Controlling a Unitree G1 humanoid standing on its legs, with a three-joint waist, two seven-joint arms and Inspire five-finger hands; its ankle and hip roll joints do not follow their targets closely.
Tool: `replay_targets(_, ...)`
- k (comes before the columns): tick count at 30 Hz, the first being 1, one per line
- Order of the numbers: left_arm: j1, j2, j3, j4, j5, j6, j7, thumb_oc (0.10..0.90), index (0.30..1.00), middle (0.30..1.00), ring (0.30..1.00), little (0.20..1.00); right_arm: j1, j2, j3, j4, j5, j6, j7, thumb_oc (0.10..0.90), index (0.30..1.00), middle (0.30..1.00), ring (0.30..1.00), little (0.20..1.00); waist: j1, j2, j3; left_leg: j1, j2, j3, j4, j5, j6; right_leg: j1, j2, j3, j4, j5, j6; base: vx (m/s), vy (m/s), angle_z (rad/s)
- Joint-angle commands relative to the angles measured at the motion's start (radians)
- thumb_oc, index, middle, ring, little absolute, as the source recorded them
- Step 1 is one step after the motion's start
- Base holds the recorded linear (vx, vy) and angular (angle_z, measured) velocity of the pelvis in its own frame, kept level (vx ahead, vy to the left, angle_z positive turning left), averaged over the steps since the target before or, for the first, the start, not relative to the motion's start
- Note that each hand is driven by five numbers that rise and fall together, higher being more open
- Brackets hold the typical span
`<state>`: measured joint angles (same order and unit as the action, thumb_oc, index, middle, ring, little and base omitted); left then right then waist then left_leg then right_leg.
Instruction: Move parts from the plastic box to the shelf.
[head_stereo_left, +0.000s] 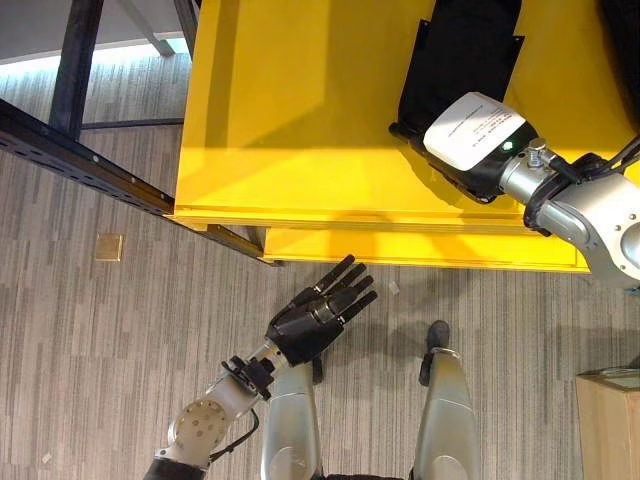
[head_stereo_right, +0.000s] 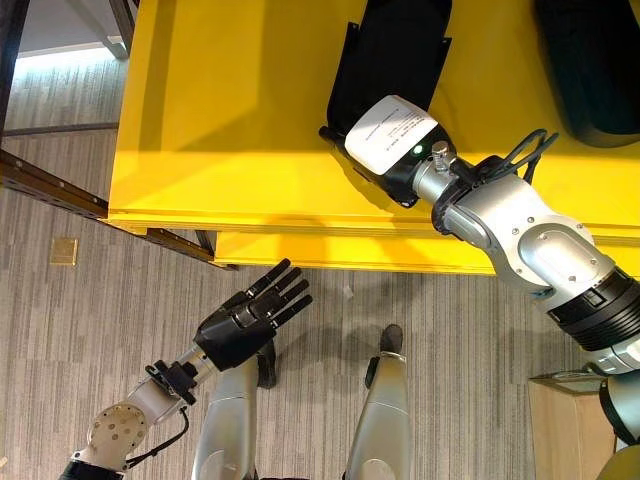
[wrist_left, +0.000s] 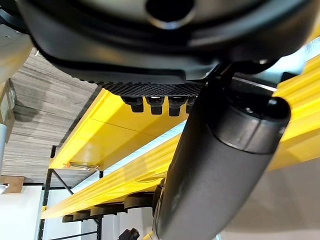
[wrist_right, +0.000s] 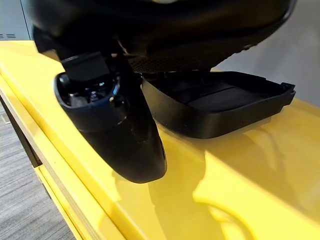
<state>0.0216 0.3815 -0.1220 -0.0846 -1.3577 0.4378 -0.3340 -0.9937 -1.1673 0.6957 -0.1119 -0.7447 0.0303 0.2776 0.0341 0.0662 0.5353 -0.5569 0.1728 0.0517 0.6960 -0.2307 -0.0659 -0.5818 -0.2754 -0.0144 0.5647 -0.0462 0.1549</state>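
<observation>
A long black part (head_stereo_left: 460, 50) lies flat on the yellow shelf (head_stereo_left: 300, 120), reaching from the shelf's back toward its front edge. My right hand (head_stereo_left: 478, 135), with a white label on its back, rests on the near end of this part. In the right wrist view the part (wrist_right: 215, 105) sits on the shelf just past the thumb (wrist_right: 115, 130). My left hand (head_stereo_left: 315, 320) hangs open over the floor in front of the shelf, fingers straight and holding nothing. A second black part (head_stereo_right: 590, 60) lies on the shelf at the far right.
A black metal rack frame (head_stereo_left: 80, 160) stands to the left of the shelf. A small tan square (head_stereo_left: 108, 247) lies on the grey floor. A cardboard box (head_stereo_left: 610, 420) stands at the lower right. The left half of the shelf top is bare.
</observation>
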Motion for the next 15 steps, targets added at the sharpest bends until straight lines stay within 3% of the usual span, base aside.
replay_targets(1, 0.034, 0.042, 0.011, -0.134, -0.014, 0.002, -0.081, 0.9, 1.0, 1.0, 1.0, 1.0, -0.169, -0.068, 0.003, -0.055, -0.031, 0.021, -0.048, 0.9, 1.0, 1.0, 1.0, 1.0, 0.031, -0.023, -0.015, 0.04, -0.044, 0.055, -0.103, 0.042, 0.05, 0.054, 0.084, -0.068, 0.22, -0.254, -0.126, -0.01, -0.039, 0.02)
replay_targets(15, 0.043, 0.037, 0.026, -0.136, -0.004, 0.026, -0.1, 0.9, 1.0, 1.0, 1.0, 1.0, -0.204, -0.083, 0.038, -0.12, -0.081, -0.002, -0.026, 0.9, 1.0, 1.0, 1.0, 1.0, 0.053, -0.029, -0.015, 0.025, -0.022, 0.029, -0.138, 0.095, 0.031, 0.026, 0.107, -0.098, 0.29, -0.298, -0.149, -0.02, -0.072, 0.05)
